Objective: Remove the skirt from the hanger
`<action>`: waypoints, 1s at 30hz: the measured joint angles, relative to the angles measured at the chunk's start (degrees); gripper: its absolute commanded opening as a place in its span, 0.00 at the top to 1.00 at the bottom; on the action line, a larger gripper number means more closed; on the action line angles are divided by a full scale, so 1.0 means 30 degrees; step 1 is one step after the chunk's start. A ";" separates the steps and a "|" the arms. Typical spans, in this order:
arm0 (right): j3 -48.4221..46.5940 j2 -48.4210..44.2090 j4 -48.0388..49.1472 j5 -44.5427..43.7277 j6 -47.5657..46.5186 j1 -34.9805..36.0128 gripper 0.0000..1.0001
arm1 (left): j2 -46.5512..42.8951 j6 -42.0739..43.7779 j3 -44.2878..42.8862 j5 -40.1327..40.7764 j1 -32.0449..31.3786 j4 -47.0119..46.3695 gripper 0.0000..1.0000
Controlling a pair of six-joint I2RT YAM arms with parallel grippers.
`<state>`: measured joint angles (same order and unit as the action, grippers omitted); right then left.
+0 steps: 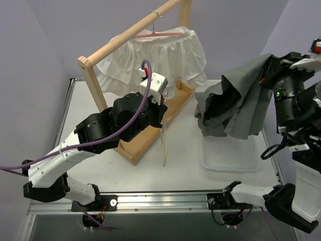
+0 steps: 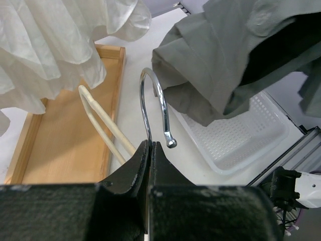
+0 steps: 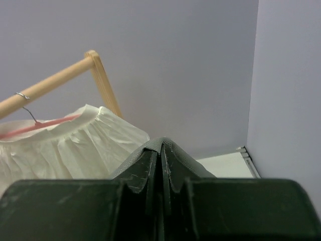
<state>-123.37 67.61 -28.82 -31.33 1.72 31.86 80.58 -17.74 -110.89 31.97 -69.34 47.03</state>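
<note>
The grey skirt (image 1: 230, 105) hangs free from my right gripper (image 1: 266, 68), which is shut on a fold of its cloth (image 3: 131, 163) at the right, above the white tray (image 1: 235, 158). My left gripper (image 2: 150, 146) is shut on the metal hook (image 2: 150, 95) of a bare cream hanger (image 2: 103, 123). In the top view that hanger (image 1: 164, 140) dangles below my left gripper (image 1: 161, 103), beside the rack's base. The grey skirt (image 2: 225, 55) is off it and apart from it.
A wooden rack (image 1: 125, 37) stands at the back with a white ruffled skirt (image 1: 160, 57) on a red hanger (image 1: 158, 34). Its base board (image 2: 65, 145) lies below my left gripper. The perforated tray (image 2: 241, 135) sits under the grey skirt. Walls close in on both sides.
</note>
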 measured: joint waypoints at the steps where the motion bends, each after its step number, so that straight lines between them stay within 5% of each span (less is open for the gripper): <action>1: -0.0036 -0.0219 0.0240 -0.0372 -0.0240 0.0401 1.00 | 0.0000 -0.0029 0.0058 -0.0051 0.0000 -0.0036 0.98; 9: -0.0284 -0.1610 0.1792 -0.3468 -0.2135 0.3825 1.00 | 0.0022 -0.0044 0.0277 -0.0124 0.0000 -0.0029 0.98; 24: 0.9712 -0.6069 0.6411 -1.2021 -0.4342 1.4557 1.00 | 0.0648 -0.0168 0.0277 -0.0342 0.0000 -0.0051 0.98; 30: 1.2881 -0.7766 1.2174 -1.5620 -0.8327 1.8935 1.00 | 0.0648 -0.0372 0.0277 -0.0393 0.0000 -0.0160 0.98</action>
<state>-84.73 44.31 7.70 -78.19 -23.27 88.66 82.52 -18.85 -110.06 30.79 -69.34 46.54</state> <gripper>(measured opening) 0.007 0.047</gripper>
